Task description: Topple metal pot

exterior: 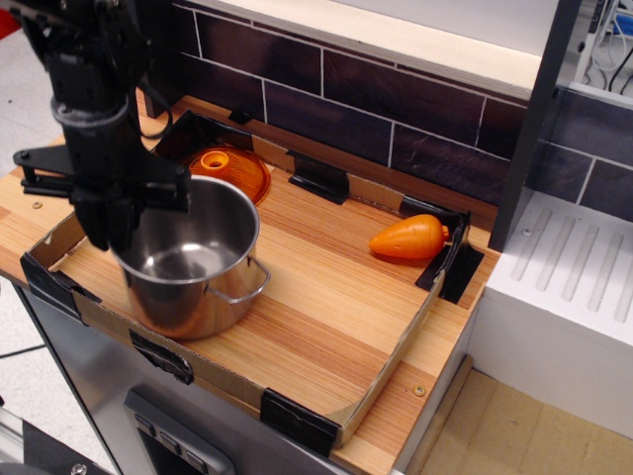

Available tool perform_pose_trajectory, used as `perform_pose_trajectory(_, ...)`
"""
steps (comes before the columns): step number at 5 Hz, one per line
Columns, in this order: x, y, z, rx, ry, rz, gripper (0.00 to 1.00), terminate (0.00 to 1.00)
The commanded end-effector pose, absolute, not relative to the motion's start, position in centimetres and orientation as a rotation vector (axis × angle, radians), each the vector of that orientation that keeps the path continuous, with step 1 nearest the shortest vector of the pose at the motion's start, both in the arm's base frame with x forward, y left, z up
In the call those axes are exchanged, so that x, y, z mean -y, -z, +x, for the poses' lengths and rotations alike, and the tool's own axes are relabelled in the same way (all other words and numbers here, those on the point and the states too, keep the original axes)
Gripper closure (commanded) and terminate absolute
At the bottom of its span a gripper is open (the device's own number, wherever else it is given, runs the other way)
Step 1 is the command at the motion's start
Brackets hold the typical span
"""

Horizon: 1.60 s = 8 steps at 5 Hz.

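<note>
A: We have the pot (193, 262) at the front left of the desk (326, 287), inside the cardboard tray (391, 341). It stands upright, its mouth facing up, one wire handle (247, 287) showing on the right side.

B: And we see the gripper (111, 233) at the pot's left rim, jaws clenched on the wall there, one finger inside, one outside.

A: Just behind the pot lies the orange lid (226, 168), flat on the desk.

B: Well apart, at the tray's right end, the carrot (407, 237) rests by a black corner clip (453, 262).
</note>
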State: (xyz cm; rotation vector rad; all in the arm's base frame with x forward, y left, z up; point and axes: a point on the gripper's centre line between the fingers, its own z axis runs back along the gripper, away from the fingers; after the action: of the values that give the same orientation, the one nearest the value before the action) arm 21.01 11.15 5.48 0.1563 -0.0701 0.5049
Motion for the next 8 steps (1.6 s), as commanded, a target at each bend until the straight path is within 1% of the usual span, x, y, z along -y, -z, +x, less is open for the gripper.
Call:
perform_pose_trajectory(1,-11.9,-9.3,23.2,0.182,-0.707,0.314,1.0,0.0)
perform_pose_trajectory(2,-10.9,-10.3,23.4,0.167,-0.789,0.436,1.0,0.0)
perform_pose_trajectory(3,-10.0,-11.7,23.4,0.11,-0.831,0.533,1.0,0.0)
perform_pose_trajectory(4,-9.2,-12.3,23.1,0.097,-0.867,0.668,1.0,0.0)
perform_pose_trajectory(5,-8.5,-11.5,23.0,0.096,-0.911,0.815,1.0,0.0)
perform_pose_trajectory(6,-7.0,-9.8,22.9,0.101,-0.925,0.904,1.0,0.0)
perform_pose_trajectory(7,-5.9,-8.4,23.4,0.166,-0.941,0.969,1.0,0.0)
perform_pose_trajectory(8,-4.7,-7.8,24.1,0.157,-0.951,1.026,1.0,0.0)
